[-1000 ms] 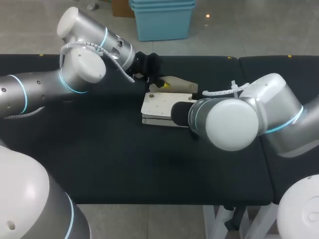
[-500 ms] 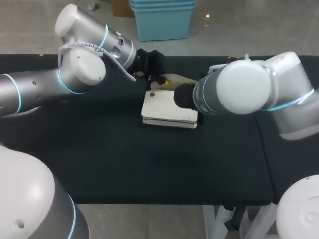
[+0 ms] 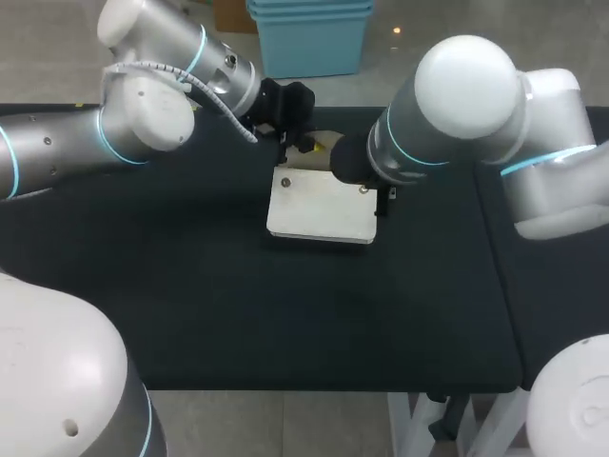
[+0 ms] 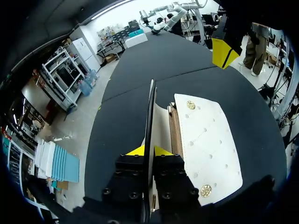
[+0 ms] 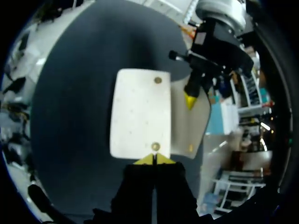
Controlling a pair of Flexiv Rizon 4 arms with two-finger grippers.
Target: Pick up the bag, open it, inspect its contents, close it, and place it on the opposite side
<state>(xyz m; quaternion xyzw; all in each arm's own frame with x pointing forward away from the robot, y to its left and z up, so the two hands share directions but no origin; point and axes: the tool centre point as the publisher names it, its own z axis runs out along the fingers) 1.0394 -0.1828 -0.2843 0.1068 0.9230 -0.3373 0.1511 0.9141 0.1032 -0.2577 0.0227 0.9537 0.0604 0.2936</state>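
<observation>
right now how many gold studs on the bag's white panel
2: the far stud beside the left gripper, the near stud just ahead of the right gripper. More may hide under the panel.

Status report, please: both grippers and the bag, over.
Left gripper: jaws shut on open flap of bag. Right gripper: jaws together at bag's snap edge, grip unclear. Bag held up at flap side. Nothing obstructing.

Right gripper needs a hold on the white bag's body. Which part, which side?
Probably the thin edge by the gold stud just ahead of the right gripper, approached from that side. The bag is held up at its flap side, so its edges offer a pinch, and the left gripper pinches the flap along another side.
</observation>
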